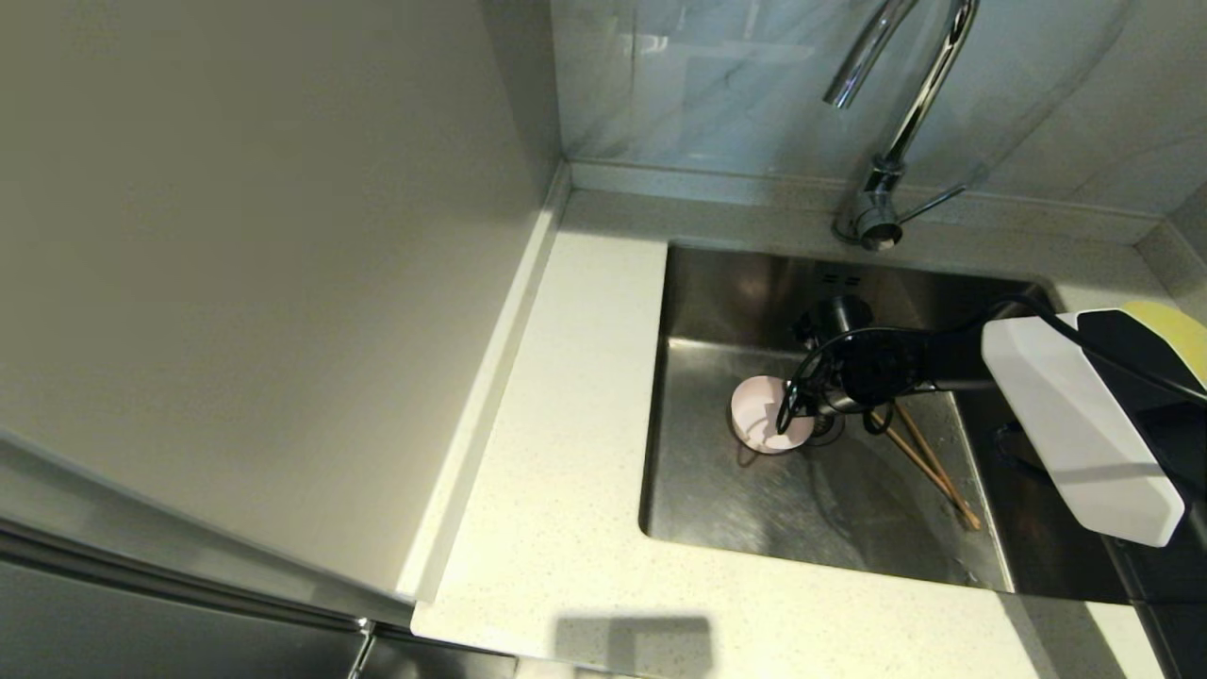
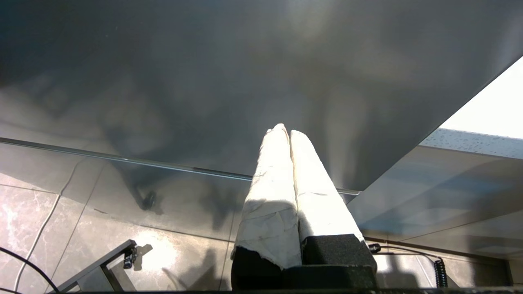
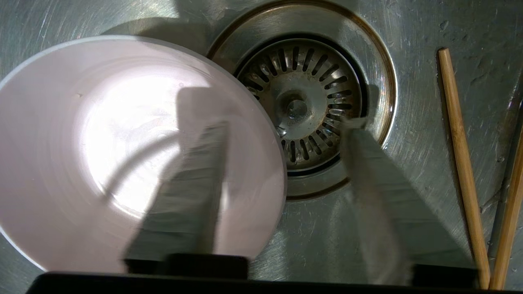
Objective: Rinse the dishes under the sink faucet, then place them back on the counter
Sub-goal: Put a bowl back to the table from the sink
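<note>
While the small round pale-pink bowl (image 3: 122, 151) rests beside the sink (image 1: 726, 509) drain, the right tool (image 3: 282, 143) straddles its rim, fingers apart. Light, rigid, likely wet-slippery: grip the rim. Left tool (image 2: 290, 134) parked, together.

Pale-pink bowl (image 1: 766, 413), seemingly brown chopsticks (image 1: 929, 464)

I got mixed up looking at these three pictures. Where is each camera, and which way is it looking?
Head view: high on the robot's head, facing down at the square stainless-steel sink, tall chrome faucet and speckled off-white counter; the right arm reaches into the sink.
Left wrist view: on the idle left arm, facing a grey cabinet front; the left gripper is shut.
Right wrist view: facing the sink floor; the right gripper straddles the small round pale-pink bowl's rim.
Shared by head and right wrist: bowl, thin brown wooden chopsticks.
</note>
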{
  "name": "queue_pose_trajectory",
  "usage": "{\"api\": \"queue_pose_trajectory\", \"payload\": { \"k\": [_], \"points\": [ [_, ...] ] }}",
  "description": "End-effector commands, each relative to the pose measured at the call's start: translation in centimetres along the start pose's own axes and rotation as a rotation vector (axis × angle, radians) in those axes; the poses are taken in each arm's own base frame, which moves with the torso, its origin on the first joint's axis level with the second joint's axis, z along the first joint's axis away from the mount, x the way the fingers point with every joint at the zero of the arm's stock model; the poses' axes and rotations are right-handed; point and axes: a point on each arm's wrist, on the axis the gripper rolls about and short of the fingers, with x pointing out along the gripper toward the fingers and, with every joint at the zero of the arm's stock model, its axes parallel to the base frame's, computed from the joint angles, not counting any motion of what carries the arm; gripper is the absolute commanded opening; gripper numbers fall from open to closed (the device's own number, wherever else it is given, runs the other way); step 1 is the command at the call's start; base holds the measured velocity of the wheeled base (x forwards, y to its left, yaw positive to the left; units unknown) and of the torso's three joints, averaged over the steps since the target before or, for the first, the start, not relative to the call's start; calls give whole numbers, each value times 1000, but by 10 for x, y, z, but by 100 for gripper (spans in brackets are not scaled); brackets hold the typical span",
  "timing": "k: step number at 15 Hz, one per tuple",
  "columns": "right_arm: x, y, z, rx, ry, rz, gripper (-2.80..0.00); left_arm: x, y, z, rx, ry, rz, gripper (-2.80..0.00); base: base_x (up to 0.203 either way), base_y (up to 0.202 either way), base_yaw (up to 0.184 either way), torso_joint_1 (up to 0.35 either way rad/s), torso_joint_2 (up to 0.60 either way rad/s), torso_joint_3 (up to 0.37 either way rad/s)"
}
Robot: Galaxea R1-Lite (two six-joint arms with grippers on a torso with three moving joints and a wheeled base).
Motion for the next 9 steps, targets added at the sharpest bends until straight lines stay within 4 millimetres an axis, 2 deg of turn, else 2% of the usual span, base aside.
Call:
{"api": "queue_pose_trajectory", "payload": {
  "k": [1, 9],
  "points": [
    [-1, 0, 1, 1, -1, -1, -280, 0, 0, 0, -1, -3, 1, -280, 0, 0, 0, 0, 0, 0],
    [-11, -6, 5, 12, -11, -12, -280, 0, 0, 0, -1, -3, 1, -280, 0, 0, 0, 0, 0, 0]
  ]
}}
